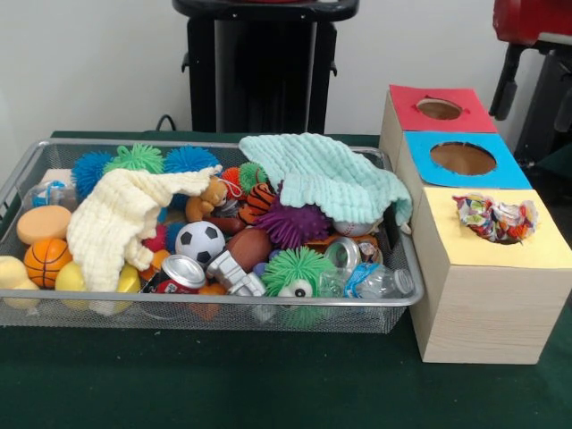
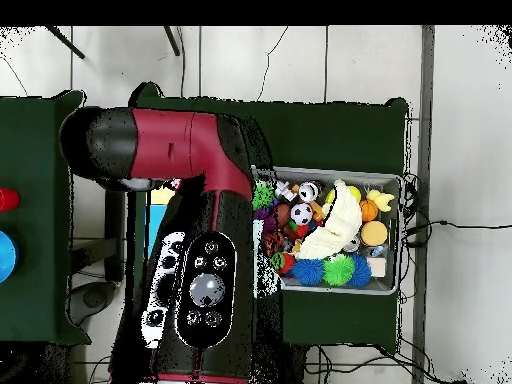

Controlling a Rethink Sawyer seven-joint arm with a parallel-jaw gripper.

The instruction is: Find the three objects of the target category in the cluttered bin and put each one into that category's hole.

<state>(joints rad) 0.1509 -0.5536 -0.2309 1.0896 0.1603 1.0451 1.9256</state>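
A wire mesh bin (image 1: 223,308) holds a heap of toys and trash: a soccer ball (image 1: 199,241), a basketball (image 1: 46,259), spiky rubber balls in purple (image 1: 293,223) and green (image 1: 293,271), crushed cans (image 1: 183,271), a clear plastic bottle (image 1: 375,281) and a small teddy bear (image 1: 212,195). To its right stands a wooden box with a red-topped hole (image 1: 439,108), a blue-topped hole (image 1: 462,158) and a yellow top (image 1: 554,250). A crumpled colourful paper wad (image 1: 494,217) sits in the yellow hole. The gripper shows at the upper right of the front view.
A cream cloth (image 1: 112,223) and a mint cloth (image 1: 331,174) drape over much of the bin's contents. In the overhead view the red and black arm (image 2: 190,200) lies over the box, left of the bin (image 2: 390,180). Part of the arm (image 1: 532,18) shows top right.
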